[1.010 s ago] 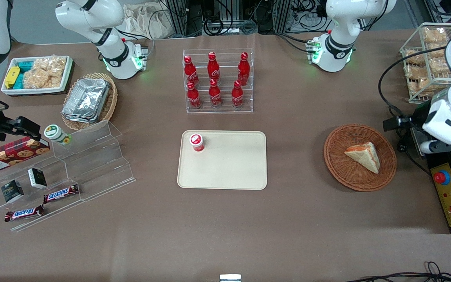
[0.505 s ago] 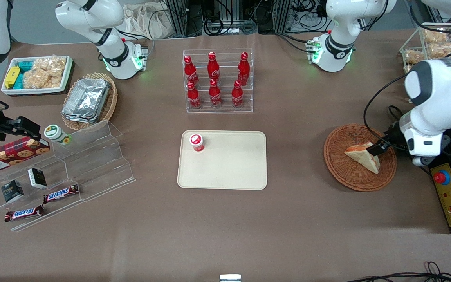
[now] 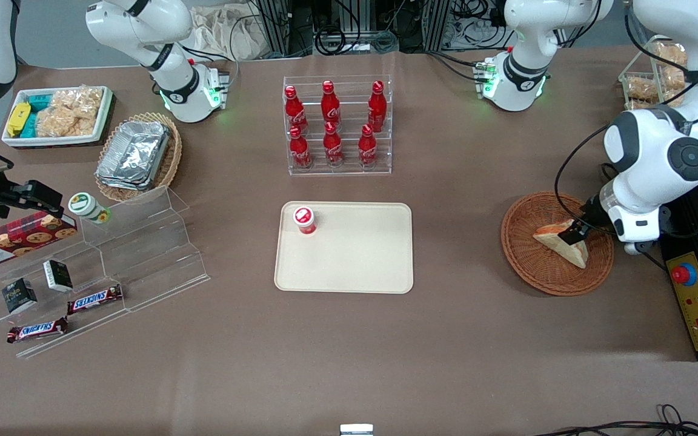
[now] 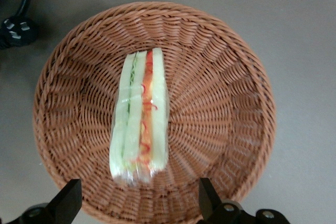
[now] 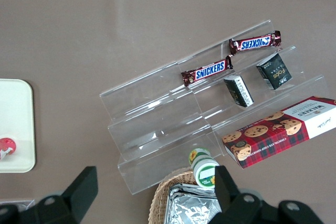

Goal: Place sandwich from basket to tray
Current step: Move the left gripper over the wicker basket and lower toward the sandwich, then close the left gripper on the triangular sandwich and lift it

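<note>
Sandwich (image 4: 139, 116) is lying in basket (image 4: 226, 93) near the working arm's tabletop edge. Gripper (image 4: 139, 203) is hovering just above it, jaws spread wide, holding nothing. Tray (image 3: 355, 260) is sitting mid-tabletop.

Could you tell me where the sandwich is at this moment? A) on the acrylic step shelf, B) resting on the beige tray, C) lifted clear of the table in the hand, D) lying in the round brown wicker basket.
D: the sandwich lies on the weave of the basket, with the hand open above it, a finger standing apart on each side; the tray holds only a red-capped bottle.
</note>
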{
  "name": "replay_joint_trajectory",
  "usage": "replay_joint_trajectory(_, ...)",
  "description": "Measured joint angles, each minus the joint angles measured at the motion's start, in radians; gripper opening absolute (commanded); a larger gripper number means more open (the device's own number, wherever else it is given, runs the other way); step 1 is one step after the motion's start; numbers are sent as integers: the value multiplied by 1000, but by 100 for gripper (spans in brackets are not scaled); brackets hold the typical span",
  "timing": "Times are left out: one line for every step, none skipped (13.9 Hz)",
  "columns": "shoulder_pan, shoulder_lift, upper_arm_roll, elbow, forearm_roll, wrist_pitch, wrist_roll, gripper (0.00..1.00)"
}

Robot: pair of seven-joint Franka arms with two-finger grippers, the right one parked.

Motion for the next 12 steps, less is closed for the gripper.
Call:
replay_joint_trajectory(0,17,11,-6,0,22,0,100)
replay_joint_trajectory(2,34,20,-8,0,40,0,100)
replay_joint_trajectory(2,51,25,-9,0,58,0,100)
replay_joint_trajectory(2,65,27,-10,0,74,0,100)
replay_joint_trajectory(2,79,27,-10,0,85,0,100)
replay_joint_trajectory(2,91,27,-10,0,99,-3,100)
replay_joint_trajectory(2,103,27,-10,0,113,-9,100)
replay_joint_trajectory(2,116,27,-10,0,125,-15,96)
replay_joint_trajectory(2,128,27,-10,0,141,-20,60)
replay_joint_trajectory(2,138,27,-10,0,158,-31,7)
replay_joint_trajectory(1,143,27,-10,0,168,-51,0)
replay_joint_trajectory(1,144,25,-8,0,173,-68,0)
